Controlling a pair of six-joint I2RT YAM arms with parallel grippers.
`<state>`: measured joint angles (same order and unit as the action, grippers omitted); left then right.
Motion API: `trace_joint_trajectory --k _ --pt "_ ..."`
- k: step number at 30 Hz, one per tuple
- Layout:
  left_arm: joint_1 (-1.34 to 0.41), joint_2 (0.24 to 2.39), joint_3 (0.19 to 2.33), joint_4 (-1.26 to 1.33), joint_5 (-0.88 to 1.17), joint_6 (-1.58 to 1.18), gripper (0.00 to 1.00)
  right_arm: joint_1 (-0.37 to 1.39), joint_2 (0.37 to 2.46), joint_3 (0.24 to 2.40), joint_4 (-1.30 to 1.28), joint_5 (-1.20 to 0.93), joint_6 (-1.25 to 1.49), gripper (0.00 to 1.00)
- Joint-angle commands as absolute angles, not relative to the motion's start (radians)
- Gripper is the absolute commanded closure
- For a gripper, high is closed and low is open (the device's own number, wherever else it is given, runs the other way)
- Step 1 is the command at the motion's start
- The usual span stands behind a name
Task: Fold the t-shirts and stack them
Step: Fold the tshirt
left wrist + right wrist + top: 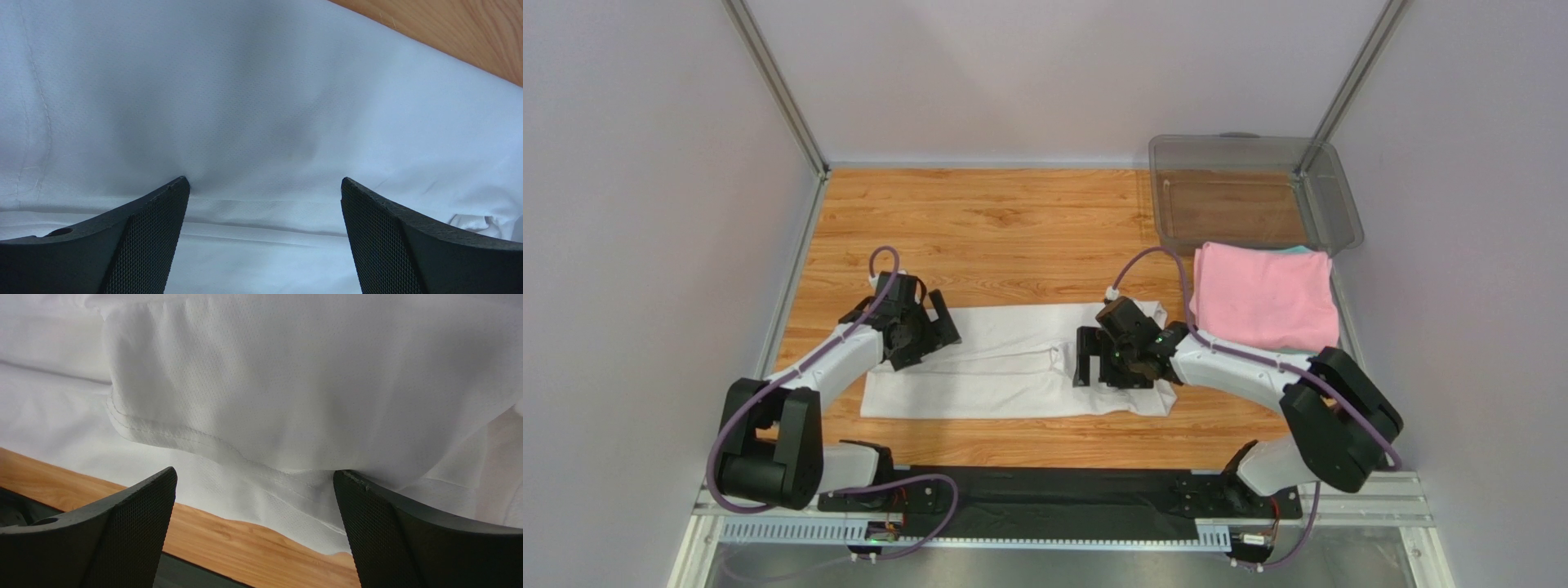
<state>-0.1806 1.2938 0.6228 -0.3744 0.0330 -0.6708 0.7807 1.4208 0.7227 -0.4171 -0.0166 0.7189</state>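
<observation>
A white t-shirt (1014, 361) lies folded into a long band across the middle of the wooden table (1014, 233). My left gripper (934, 328) stands open over its left end, and the white cloth (264, 122) fills that wrist view with nothing between the fingers. Over the shirt's right part, my right gripper (1102, 361) is open too; its wrist view shows a hemmed fold of the white shirt (294, 386) and the shirt's near edge on the wood. A folded pink t-shirt (1263, 294) rests at the right, with a teal edge (1296, 250) showing beneath it.
A clear plastic bin (1253, 190) stands at the back right, just behind the pink shirt. Grey walls close in the table on the left, back and right. A black mat and metal rail (1063, 496) run along the near edge between the arm bases.
</observation>
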Motion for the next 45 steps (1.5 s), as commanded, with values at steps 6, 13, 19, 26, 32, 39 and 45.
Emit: trace_joint_trajectory --k 6,13,19,26,32,39,45 --pt "-0.242 1.308 0.597 -0.333 0.078 -0.721 0.00 0.597 1.698 0.909 -0.298 -0.024 0.602 0.00" --pt "-0.322 1.255 0.548 -0.345 0.063 -0.773 0.00 0.509 1.903 1.181 -0.362 -0.123 0.394 0.00" --pt "-0.418 1.144 0.457 -0.325 0.069 -0.854 0.00 0.482 2.057 1.466 -0.492 -0.179 0.184 0.00" --pt "-0.558 1.089 0.394 -0.236 0.071 -0.946 0.00 0.463 2.302 1.825 -0.624 -0.314 0.068 0.00" --pt "-0.705 1.179 0.402 -0.101 0.069 -1.032 0.00 0.463 2.526 2.155 -0.765 -0.376 0.005 0.00" --pt "-0.842 1.385 0.515 -0.035 0.075 -1.062 0.00 0.463 2.615 2.298 -0.749 -0.408 -0.066 0.00" --pt "-0.926 1.473 0.661 -0.141 0.025 -1.040 0.00 0.462 2.623 2.353 -0.715 -0.359 -0.081 0.00"
